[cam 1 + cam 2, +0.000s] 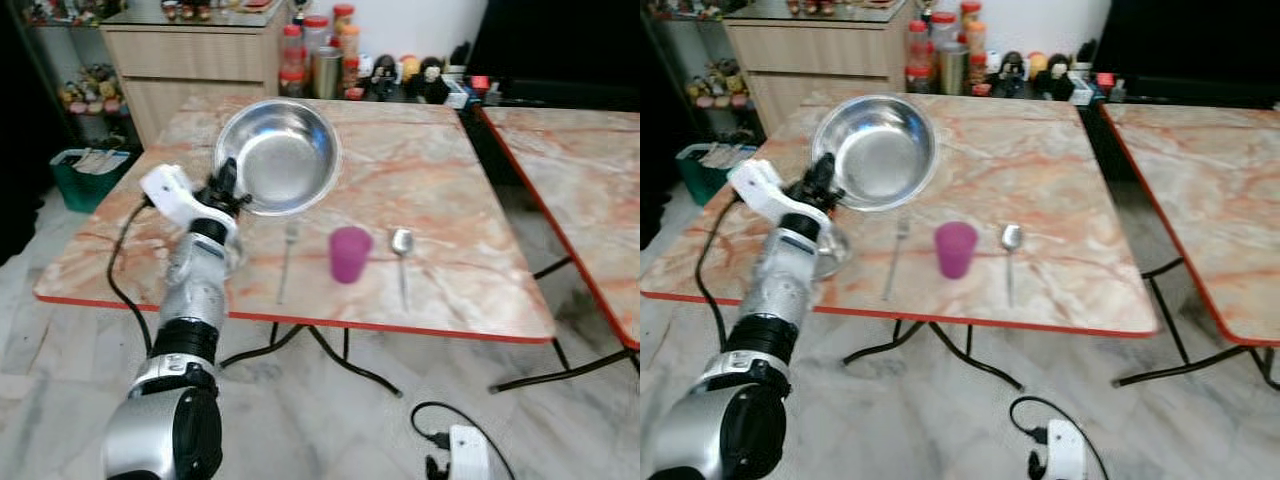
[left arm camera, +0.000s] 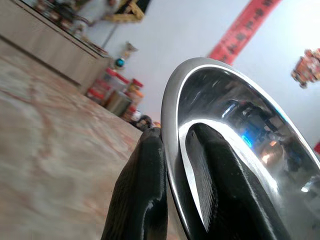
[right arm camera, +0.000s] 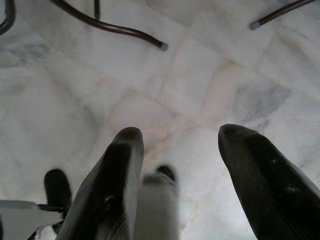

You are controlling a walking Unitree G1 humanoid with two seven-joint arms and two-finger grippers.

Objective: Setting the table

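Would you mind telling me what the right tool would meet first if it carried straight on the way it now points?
The right tool hangs open, pointing down at the marble floor. Going straight on, it would likely meet the bare floor below its fingers first; depth is unclear.

Steel bowl (image 1: 279, 155): polished metal, mirror-glossy, reflecting room. Left tool (image 2: 172, 200) fingers: black, smooth, semi-matt, prob. rubber/plastic. Fork (image 1: 287, 258) & spoon (image 1: 402, 246): shiny metal. Cup (image 1: 349, 253): purple plastic, translucent-looking. Surface (image 1: 440, 170): marble-pattern top, smooth w/ slight sheen, red edging. Floor (image 3: 200, 90): pale marble-look tiles, glossy.
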